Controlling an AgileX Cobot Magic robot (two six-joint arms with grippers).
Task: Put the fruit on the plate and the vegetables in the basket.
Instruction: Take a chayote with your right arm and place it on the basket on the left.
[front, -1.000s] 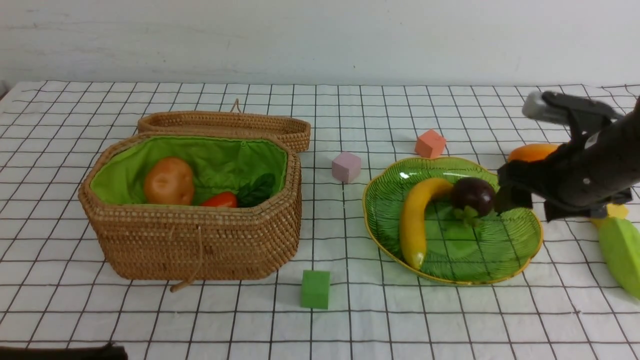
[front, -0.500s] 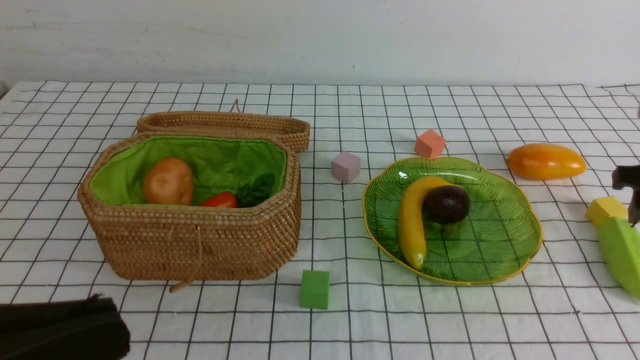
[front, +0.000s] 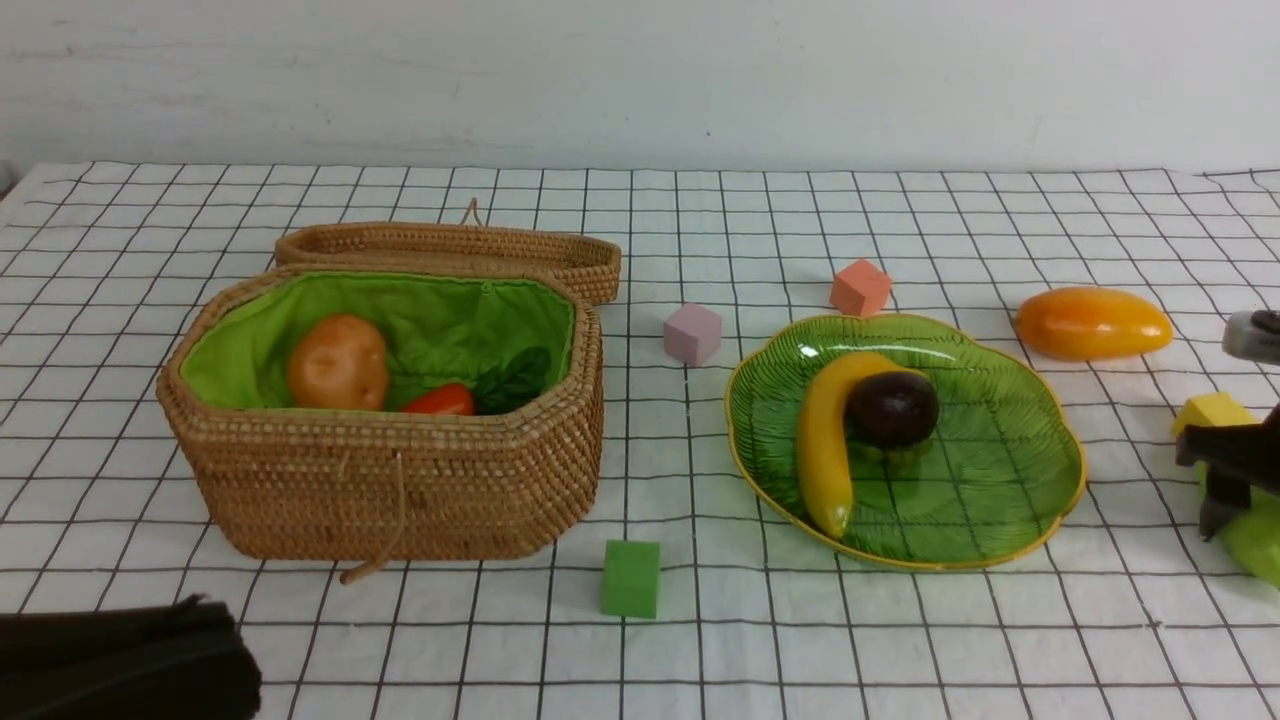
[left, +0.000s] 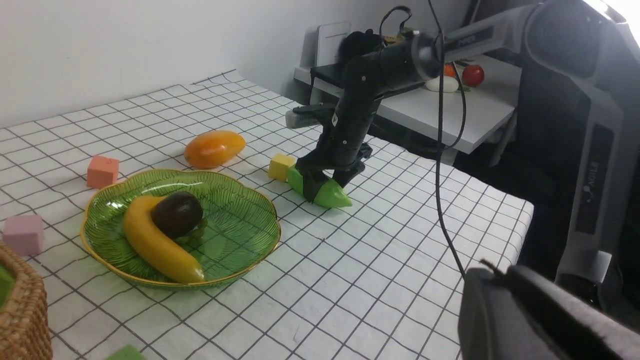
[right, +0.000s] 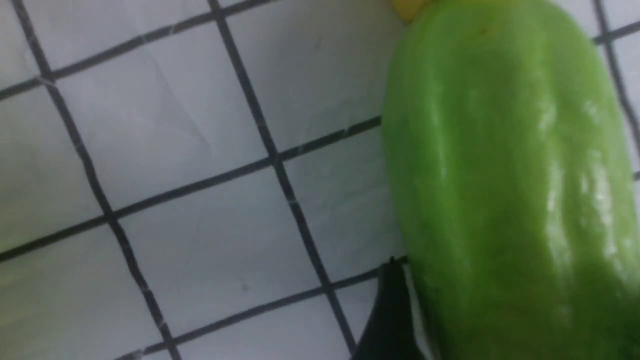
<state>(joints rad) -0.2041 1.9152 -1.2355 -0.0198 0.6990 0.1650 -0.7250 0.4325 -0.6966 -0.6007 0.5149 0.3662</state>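
The wicker basket at the left holds a brown potato and a red pepper. A banana and a dark mangosteen lie together on the green plate. Behind the plate the mango lies on the cloth. My right gripper straddles the light green vegetable at the far right. One finger presses its side, and the vegetable still rests on the cloth. The left gripper sits shut at the near left corner, holding nothing.
Foam cubes are scattered around: pink and orange behind the plate, green in front, yellow touching the green vegetable. The basket lid lies open behind it. The table's right edge is near the vegetable.
My right gripper left the mangosteen on the plate, swung right and came down over the green vegetable. The mangosteen settled against the banana. The left gripper rose slightly in the near left corner.
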